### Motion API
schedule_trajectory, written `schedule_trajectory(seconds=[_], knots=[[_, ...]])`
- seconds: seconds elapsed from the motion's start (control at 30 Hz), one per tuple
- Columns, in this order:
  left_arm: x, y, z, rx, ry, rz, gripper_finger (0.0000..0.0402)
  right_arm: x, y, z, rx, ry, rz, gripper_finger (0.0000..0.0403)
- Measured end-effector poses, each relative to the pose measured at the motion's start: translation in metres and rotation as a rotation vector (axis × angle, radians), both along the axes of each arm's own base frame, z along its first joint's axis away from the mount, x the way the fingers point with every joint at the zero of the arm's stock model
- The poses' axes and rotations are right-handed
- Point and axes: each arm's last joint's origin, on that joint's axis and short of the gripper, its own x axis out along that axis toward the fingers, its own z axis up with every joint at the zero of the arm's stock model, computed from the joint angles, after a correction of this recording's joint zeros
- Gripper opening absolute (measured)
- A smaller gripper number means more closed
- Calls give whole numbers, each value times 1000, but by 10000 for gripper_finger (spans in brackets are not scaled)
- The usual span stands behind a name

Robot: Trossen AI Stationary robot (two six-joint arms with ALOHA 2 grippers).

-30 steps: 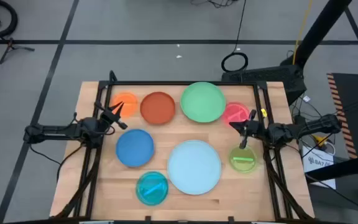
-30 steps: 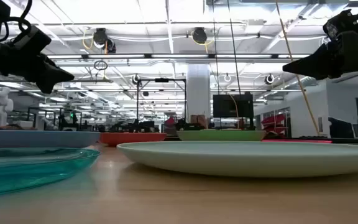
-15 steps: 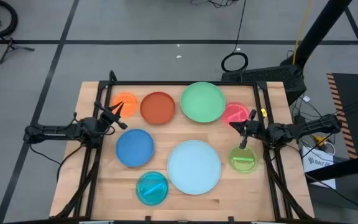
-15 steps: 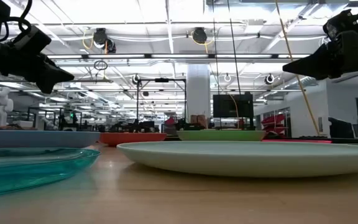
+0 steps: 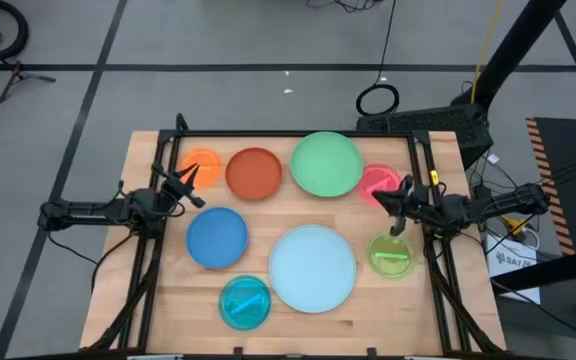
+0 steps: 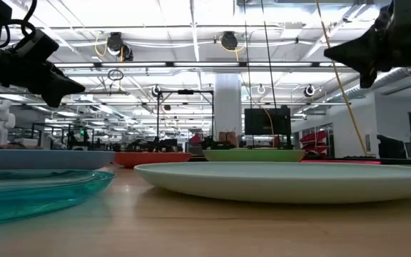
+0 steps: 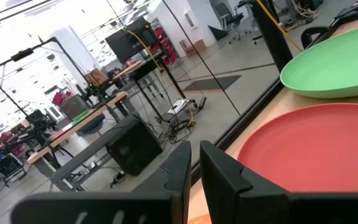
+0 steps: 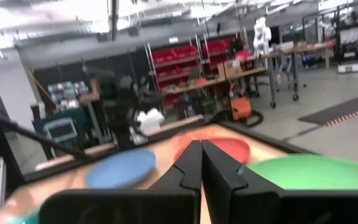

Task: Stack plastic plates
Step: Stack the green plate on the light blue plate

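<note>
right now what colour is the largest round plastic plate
Pale blue plate, clearest in the high view.

No writing, label, brand, number or sign can be read anywhere in these views except on the white sign beside the table, which begins 'BAY'; nothing else is legible on any surface.

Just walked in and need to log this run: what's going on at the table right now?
Nothing is stacked yet. Eight plastic plates lie singly on the table: orange, rust-brown, green, pink, blue, pale blue, lime and cyan. The left gripper hangs empty beside the orange plate, nearly closed. The right gripper is shut on nothing, raised over the pink plate's edge.
</note>
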Motion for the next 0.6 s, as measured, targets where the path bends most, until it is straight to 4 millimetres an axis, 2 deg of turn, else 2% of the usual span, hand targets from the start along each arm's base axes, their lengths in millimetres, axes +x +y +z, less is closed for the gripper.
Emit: schedule_trajectory(seconds=[0.6], knots=[[0,0,0,19,27,0,42,-1,0,4,-10,-39,-4,0]])
